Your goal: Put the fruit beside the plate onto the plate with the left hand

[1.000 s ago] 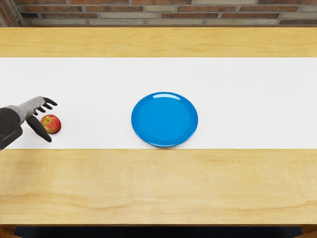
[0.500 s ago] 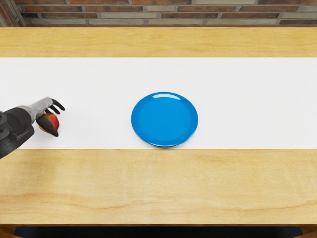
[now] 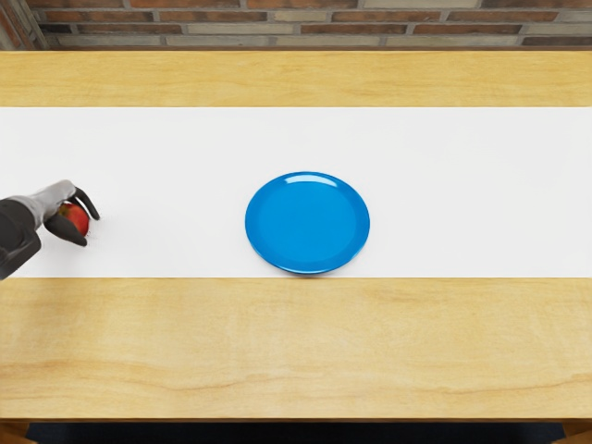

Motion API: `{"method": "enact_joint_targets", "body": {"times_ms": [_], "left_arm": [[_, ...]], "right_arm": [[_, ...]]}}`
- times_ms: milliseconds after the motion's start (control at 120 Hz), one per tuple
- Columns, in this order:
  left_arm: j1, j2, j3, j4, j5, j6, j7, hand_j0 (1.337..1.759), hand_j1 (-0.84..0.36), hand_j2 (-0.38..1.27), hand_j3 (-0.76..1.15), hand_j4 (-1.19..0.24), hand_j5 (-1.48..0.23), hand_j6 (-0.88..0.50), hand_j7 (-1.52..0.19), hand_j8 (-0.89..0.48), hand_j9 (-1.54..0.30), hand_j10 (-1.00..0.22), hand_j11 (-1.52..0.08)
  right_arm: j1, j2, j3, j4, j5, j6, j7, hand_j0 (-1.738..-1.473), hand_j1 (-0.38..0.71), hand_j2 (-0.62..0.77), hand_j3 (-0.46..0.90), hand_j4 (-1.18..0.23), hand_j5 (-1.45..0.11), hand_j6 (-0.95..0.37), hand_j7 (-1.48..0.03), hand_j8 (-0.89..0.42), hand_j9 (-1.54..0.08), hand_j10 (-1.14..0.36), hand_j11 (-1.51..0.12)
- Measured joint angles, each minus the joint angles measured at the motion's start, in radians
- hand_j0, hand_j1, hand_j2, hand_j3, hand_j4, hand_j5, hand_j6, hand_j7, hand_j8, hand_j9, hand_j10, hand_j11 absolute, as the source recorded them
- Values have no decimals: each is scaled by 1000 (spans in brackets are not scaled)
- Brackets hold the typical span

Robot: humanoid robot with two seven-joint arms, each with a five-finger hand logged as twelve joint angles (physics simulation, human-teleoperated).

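Nearest, table (image 3: 296, 351): light wood, running across the front.
White runner (image 3: 462, 185): lies across the middle of the table; plate and fruit both sit on it.
Plate (image 3: 307, 222): blue, in the centre of the runner, no fruit on it yet.
Apple (image 3: 74, 218): red, at 9 o'clock from the plate and well apart from it, near the left edge; the hand mostly covers it.
Left hand (image 3: 65, 211): the dark fingers (image 3: 85, 203) are curled around the apple, with the thumb at its 6 o'clock side. Whether the apple is lifted off the runner, I cannot tell.
Brick wall (image 3: 296, 23): at 12 o'clock, behind the table.
Step, as I judge: the grasp is made; the carry toward 3 o'clock is not yet done.
Risk: the apple is round, so a shallow grip could let it slip on the long way. Released at the rim, it could roll off the plate.
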Motion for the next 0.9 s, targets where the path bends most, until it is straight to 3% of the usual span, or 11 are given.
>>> {"method": "enact_joint_targets", "body": {"times_ms": [125, 275, 417, 467, 500, 683, 900], "left_arm": [[-77, 43, -2, -24, -83, -61, 3, 1646, -429, 318, 0, -727, -984, -392, -985, -331, -859, -399, -1008], [-185, 50, -4, -37, -292, -202, 5, 1641, -388, 203, 0, -778, -1028, -436, -1037, -335, -979, -407, -1069], [-272, 40, -6, -40, -510, -318, 3, 1640, -451, 294, 0, -774, -1097, -385, -1100, -263, -1056, -366, -1108], [-303, 33, -7, -40, -576, -348, 3, 1640, -491, 446, 0, -764, -1128, -356, -1127, -239, -1076, -355, -1120], [-322, 20, -7, -40, -617, -363, 3, 1637, -480, 436, 0, -760, -1141, -313, -1140, -204, -1092, -346, -1132], [-361, -107, -17, -35, -752, -393, 4, 1638, -445, 383, 0, -788, -1108, -382, -1122, -239, -1093, -396, -1131], [-386, -238, -53, -20, -795, -400, 4, 1639, -408, 337, 0, -801, -1086, -422, -1110, -273, -1089, -421, -1126]], "right_arm": [[1, 0, 0, 0, 0, 0, 0, -1658, -308, -7, 0, -35, -45, -35, -45, -35, -45, -35, -45], [1, 0, 0, 0, 0, 0, 0, -1658, -308, -7, 0, -35, -45, -35, -45, -35, -45, -35, -45], [1, 0, 0, 0, 0, 0, 0, -1658, -308, -7, 0, -35, -45, -35, -45, -35, -45, -35, -45], [1, 0, 0, 0, -1, 0, 0, -1658, -308, -7, 0, -35, -45, -35, -45, -35, -45, -35, -45], [1, 0, 0, 0, -1, 0, 0, -1658, -308, -7, 0, -35, -45, -35, -45, -35, -45, -35, -45], [1, 0, 0, 0, -1, 0, 0, -1658, -308, -7, 0, -35, -45, -35, -45, -35, -45, -35, -45], [0, 0, -1, 0, -1, 0, 0, -1658, -308, -7, 0, -35, -45, -35, -45, -35, -45, -35, -45]]}}
